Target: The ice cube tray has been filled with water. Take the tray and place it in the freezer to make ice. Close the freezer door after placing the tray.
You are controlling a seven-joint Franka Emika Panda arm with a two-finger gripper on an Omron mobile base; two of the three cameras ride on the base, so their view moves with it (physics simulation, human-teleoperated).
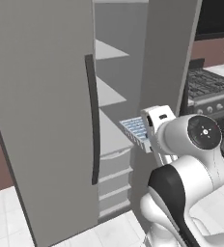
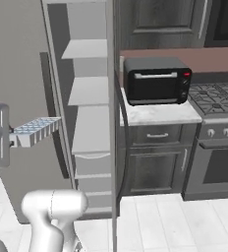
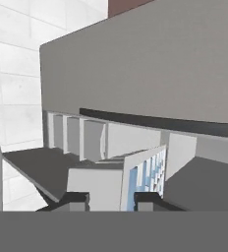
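The gripper (image 3: 108, 199) clamps the near end of the ice cube tray (image 1: 135, 128), holding it level in the air just in front of the open freezer's (image 1: 111, 120) white shelves (image 2: 89, 49). Pale blue water (image 2: 37, 125) tints its cells. The freezer door (image 1: 41, 120) stands wide open.

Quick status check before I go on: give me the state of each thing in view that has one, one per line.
gripper: shut on the ice cube tray
ice cube tray: held level in the air, in front of the open freezer, not yet on a shelf
freezer door: swung open
freezer: open, white shelves exposed
toaster oven: door closed, on the counter
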